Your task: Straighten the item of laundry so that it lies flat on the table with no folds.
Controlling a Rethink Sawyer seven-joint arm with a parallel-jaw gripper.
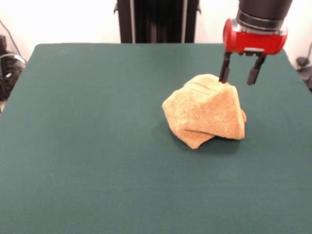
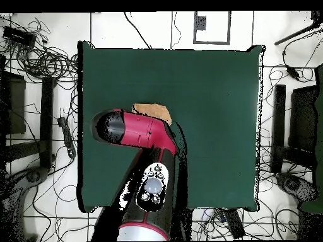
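The orange-tan terry towel [image 1: 204, 110] lies bunched and folded in a lump on the dark green table [image 1: 87, 146], right of the middle in the front view. My gripper [image 1: 240, 76] hangs just above the towel's far upper edge, its two black fingers [image 1: 224, 68] open with a gap between them; the left finger is still clear above the towel's top. Nothing is held. In the overhead view the red arm [image 2: 135, 131] covers most of the towel [image 2: 154, 112]; only a strip shows beyond it, and the gripper is hidden.
The black pedestal [image 1: 157, 20] stands at the table's far edge. Cables and stands [image 2: 38, 57] lie on the floor round the table. Bare green cloth stretches to the left and front of the towel.
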